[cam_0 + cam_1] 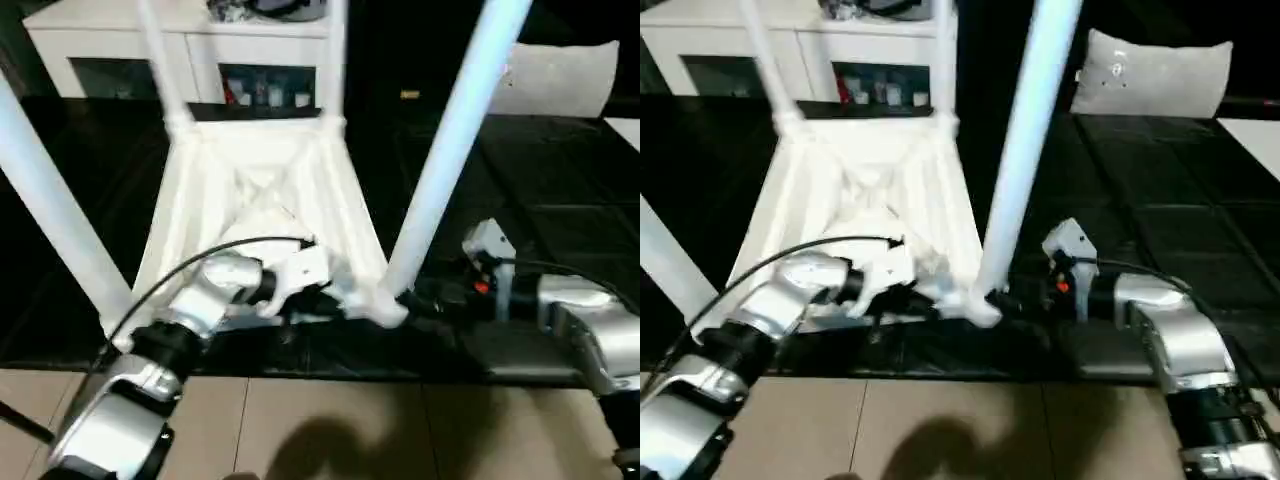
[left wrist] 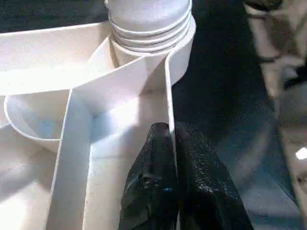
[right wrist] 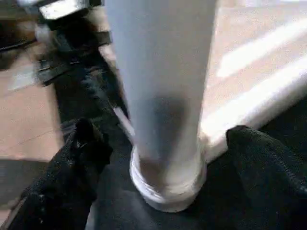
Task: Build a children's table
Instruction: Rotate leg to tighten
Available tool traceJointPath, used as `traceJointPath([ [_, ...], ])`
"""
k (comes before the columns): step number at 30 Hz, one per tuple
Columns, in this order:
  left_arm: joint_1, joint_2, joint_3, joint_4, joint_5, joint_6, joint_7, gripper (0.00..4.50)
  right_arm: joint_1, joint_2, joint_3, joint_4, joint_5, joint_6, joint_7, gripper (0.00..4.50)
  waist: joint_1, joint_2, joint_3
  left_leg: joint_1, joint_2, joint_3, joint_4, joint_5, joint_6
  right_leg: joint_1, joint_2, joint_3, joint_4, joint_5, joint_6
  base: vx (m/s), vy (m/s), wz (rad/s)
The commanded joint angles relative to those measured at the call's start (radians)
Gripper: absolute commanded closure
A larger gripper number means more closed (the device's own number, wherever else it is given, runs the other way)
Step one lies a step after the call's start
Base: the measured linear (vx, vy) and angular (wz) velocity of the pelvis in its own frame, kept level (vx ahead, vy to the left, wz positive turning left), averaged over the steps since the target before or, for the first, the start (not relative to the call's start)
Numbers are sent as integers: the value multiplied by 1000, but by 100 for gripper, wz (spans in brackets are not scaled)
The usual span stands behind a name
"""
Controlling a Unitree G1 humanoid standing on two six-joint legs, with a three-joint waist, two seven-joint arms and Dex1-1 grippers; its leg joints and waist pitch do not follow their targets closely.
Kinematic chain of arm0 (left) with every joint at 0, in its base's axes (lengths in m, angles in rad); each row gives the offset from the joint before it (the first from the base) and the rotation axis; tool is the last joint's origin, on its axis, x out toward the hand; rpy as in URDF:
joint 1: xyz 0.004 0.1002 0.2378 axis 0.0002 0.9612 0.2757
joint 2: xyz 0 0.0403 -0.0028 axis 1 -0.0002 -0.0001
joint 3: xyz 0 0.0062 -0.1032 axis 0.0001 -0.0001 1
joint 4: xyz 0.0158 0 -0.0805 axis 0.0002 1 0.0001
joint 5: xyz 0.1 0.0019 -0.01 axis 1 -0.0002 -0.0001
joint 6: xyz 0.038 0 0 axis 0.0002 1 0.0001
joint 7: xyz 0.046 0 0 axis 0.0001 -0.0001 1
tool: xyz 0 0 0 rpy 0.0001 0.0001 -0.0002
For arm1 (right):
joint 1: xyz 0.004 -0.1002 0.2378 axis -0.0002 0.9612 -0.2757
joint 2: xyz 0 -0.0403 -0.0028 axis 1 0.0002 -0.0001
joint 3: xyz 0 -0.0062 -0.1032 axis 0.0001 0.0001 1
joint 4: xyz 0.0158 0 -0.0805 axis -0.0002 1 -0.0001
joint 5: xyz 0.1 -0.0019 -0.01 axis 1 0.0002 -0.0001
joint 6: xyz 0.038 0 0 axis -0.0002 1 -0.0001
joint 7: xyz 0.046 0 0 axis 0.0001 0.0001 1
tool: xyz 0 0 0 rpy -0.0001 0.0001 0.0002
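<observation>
The tabletop [image 1: 262, 200] is lying upside down on the dark floor mat [image 1: 560, 220], ribbed underside facing up, long axis running from near me toward the far white cabinet [image 1: 120, 50]. Four legs are standing upright in the corner sockets; their upper ends are being cut off by the frame edge. The near-left socket is hiding behind my left forearm. My left claw [image 2: 170, 143] is pinching shut on the tabletop's near rim wall beside the near-right leg [image 1: 445, 150]. My right claw [image 3: 163, 153] is standing wide open, fingers either side of that leg's base, not touching it.
</observation>
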Motion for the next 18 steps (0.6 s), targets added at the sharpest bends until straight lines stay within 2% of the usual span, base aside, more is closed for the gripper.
traceJointPath([
  [1,11,17,-63,-48,-3,-42,-114,450,10,-26,30,-27,42,-11,101,58,3,-11,-72,0,33,0,-62,-117,92,67,-66,55,-56,-276,-172,0,0,0],
  [5,16,35,-78,-61,-11,-60,-162,450,8,-32,47,-24,56,-14,139,72,14,-11,-72,1,35,1,-62,-109,85,66,-66,57,-50,-250,-184,0,0,0],
  [7,23,41,-81,-72,-17,-70,-192,450,4,-28,61,-18,68,-5,169,99,18,-13,-72,1,33,2,-62,-116,80,66,-67,57,-52,-269,-178,0,0,0],
  [9,23,41,-79,-73,-18,-72,-199,450,2,-25,65,-14,69,-5,181,101,20,-13,-72,-1,33,2,-62,-117,76,67,-67,57,-54,-284,-171,0,0,0],
  [11,26,43,-79,-76,-20,-76,-206,450,2,-20,76,-10,68,-6,197,133,25,-13,-72,1,33,1,-62,-120,71,66,-68,57,-55,-302,-160,0,0,0],
  [15,31,48,-82,-85,-25,-74,-210,450,6,-15,88,-14,76,-3,204,152,26,-14,-72,0,33,0,-63,-116,65,65,-67,56,-55,-305,-154,0,0,0],
  [18,31,49,-80,-85,-26,-71,-210,450,11,-17,91,-20,83,1,209,185,26,-16,-73,-2,31,0,-62,-110,66,67,-66,57,-54,-301,-148,0,0,0],
])
